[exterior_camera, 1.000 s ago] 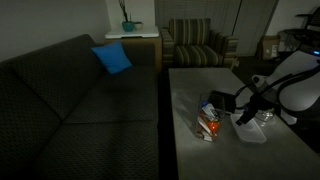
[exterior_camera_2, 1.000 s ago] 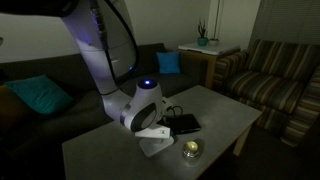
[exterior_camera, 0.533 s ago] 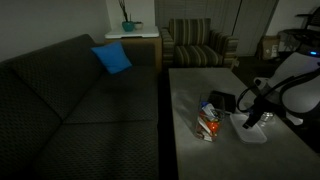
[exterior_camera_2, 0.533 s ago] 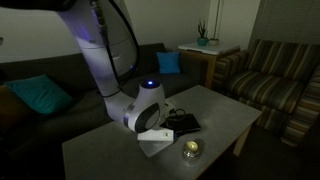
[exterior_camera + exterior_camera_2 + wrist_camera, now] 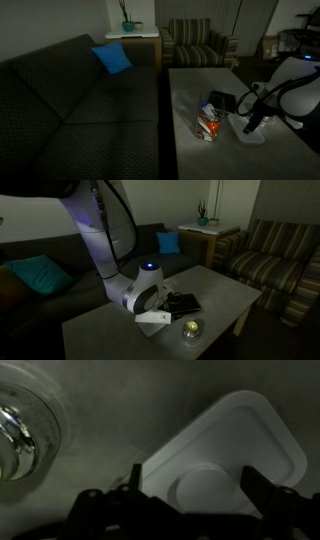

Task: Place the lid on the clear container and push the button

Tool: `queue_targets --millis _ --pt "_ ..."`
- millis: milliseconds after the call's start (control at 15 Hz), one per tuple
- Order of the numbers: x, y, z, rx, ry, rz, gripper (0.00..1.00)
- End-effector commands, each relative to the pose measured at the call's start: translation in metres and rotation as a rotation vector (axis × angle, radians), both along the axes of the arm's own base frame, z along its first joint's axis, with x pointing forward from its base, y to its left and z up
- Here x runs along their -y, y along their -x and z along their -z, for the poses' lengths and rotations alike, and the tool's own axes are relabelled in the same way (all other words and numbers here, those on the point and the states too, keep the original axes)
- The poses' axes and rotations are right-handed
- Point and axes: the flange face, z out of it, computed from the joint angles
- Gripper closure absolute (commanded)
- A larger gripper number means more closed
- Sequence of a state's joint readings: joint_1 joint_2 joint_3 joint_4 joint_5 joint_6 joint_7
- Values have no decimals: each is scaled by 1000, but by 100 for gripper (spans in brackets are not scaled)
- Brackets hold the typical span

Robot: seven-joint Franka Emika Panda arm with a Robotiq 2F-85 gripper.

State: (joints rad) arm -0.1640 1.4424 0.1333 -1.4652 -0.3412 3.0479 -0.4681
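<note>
Beside the sofa-side edge of the desk (image 5: 185, 90) stands the clear container (image 5: 209, 122), upright, its red and white contents showing, with no cover on it. Just behind it lies a black box (image 5: 222, 101). Further right, well in from the desk's edges and apart from the container, the lid (image 5: 247, 133) lies flat on the desk. The gripper (image 5: 250, 123) hangs right above the lid, pointing down. In the wrist view a glass jar (image 5: 18, 425) sits at the left and the pale lid (image 5: 235, 445), with a round raised disc in its middle, lies to the right. The gripper's fingers (image 5: 255, 485) are spread wide, holding nothing.
</note>
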Motion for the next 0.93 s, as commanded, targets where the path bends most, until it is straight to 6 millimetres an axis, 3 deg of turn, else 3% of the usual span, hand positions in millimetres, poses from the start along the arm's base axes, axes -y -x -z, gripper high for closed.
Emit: queue_targets --millis 0,867 --pt "-5 -1 6 -7 -22 3 0" --pt "-24 -3 -20 70 18 -30 0"
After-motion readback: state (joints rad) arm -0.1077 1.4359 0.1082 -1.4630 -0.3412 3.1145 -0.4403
